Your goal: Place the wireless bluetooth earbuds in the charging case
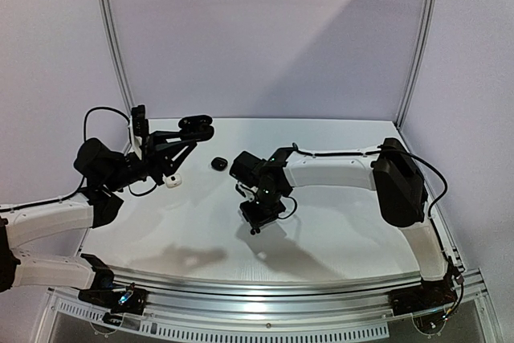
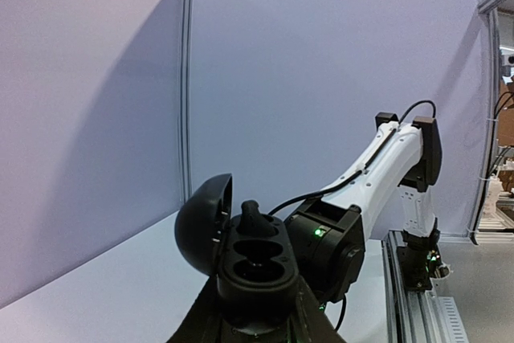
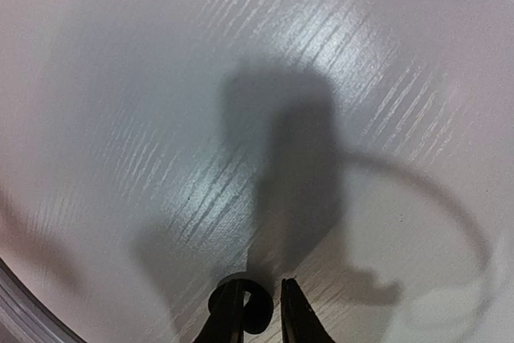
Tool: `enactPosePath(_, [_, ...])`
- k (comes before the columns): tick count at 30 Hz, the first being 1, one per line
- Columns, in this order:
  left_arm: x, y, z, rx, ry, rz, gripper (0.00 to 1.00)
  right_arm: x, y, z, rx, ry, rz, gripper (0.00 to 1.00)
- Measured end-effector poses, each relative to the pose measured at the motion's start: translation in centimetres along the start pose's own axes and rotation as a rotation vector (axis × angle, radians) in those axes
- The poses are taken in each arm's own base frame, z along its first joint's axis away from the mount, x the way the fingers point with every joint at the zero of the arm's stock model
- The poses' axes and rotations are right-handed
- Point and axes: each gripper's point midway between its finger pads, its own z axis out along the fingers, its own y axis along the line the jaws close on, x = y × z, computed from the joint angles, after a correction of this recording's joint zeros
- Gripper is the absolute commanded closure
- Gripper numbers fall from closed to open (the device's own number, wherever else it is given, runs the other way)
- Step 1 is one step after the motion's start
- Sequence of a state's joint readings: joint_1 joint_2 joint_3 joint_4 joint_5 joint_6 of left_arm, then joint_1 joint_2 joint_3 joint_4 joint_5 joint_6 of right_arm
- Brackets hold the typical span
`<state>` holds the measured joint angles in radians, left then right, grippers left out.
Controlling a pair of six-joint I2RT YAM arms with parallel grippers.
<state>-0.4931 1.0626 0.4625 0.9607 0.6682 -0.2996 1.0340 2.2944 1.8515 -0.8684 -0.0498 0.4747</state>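
My left gripper [image 1: 186, 131] is shut on an open black charging case [image 1: 197, 124] and holds it up above the table's far left. In the left wrist view the case [image 2: 255, 283] sits between the fingers [image 2: 201, 323], lid swung to the left. One glossy black earbud [image 2: 251, 219] stands in its far slot; the near slot is bare. My right gripper [image 1: 257, 216] points down over the table's middle. In the right wrist view its narrow jaws [image 3: 261, 285] hold a black hook-shaped earbud [image 3: 258, 316] above the table.
A small white item [image 1: 173, 181] lies on the table under my left arm. A small black oval item [image 1: 218, 164] lies just behind my right wrist. The right arm [image 2: 377, 174] fills the space beyond the held case.
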Motion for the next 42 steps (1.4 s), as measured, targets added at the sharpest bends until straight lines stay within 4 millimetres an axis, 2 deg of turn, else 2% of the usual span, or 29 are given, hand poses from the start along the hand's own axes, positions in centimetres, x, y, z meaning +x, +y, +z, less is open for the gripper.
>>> enactPosePath(15, [0.0,0.0,0.0,-0.001,0.000,0.000,1.00,0.3,-0.2,0.0,0.021,0.011,0.014,0.89])
enactPosePath(42, [0.5,0.1,-0.1,-0.003,0.009,-0.007,1.00,1.2,0.1,0.4,0.019,-0.003,0.012,0.81])
